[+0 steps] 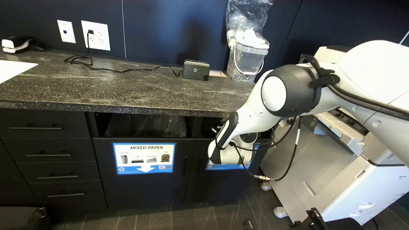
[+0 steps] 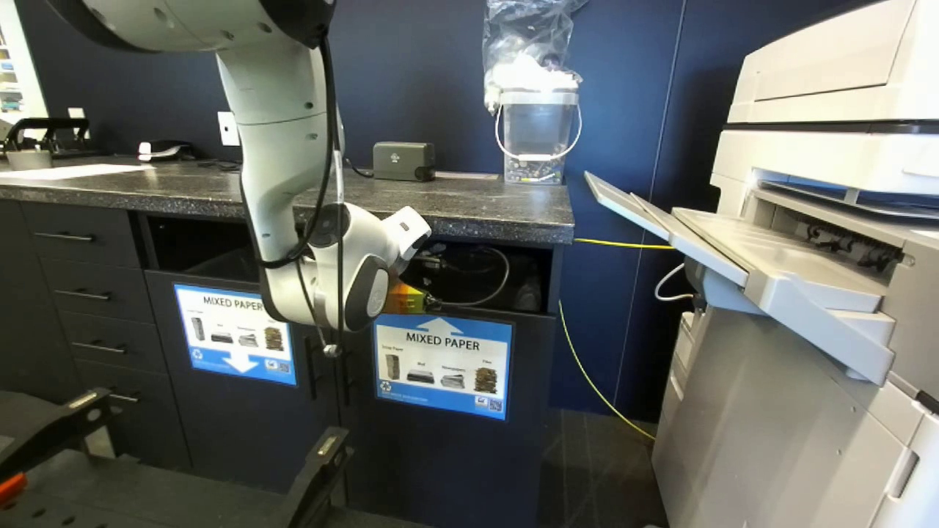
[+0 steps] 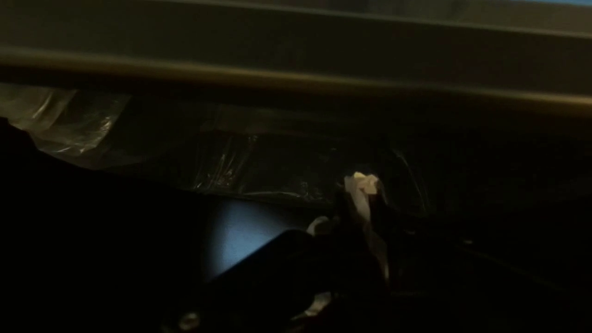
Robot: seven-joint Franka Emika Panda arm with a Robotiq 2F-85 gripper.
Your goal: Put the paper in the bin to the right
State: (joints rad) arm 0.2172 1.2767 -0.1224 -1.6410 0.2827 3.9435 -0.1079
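The paper point(image 3: 365, 186) is pinched in the pincer point(image 3: 360, 201); a crumpled white end is seen in the wrist view. In an exterior view the arm point(image 2: 286, 154) is aimed into the slot point(image 2: 528, 275) over the right bin point(image 2: 444, 433), so the paper is judged to be inside that slot; clear liner point(image 3: 74, 120) is seen near it. Whether it is over the liner's mouth can't be told, too dark.

Handling, as judged: near weightless, soft, crushable, not very slippery, nothing to be broken. Best held by the bunched middle; loose edges could be snagged on the liner. On release, clinging to the pincer should be watched for.

Surface: the table point(image 1: 127, 89) is dark, speckled, hard-looking; a bucket point(image 2: 539, 132), a grey box point(image 2: 403, 161) and a white sheet point(image 1: 14, 68) are carried on it. Room: navy wall point(image 2: 623, 88) behind, printer point(image 2: 777, 396) set apart to the right, dark floor point(image 1: 188, 214) below.
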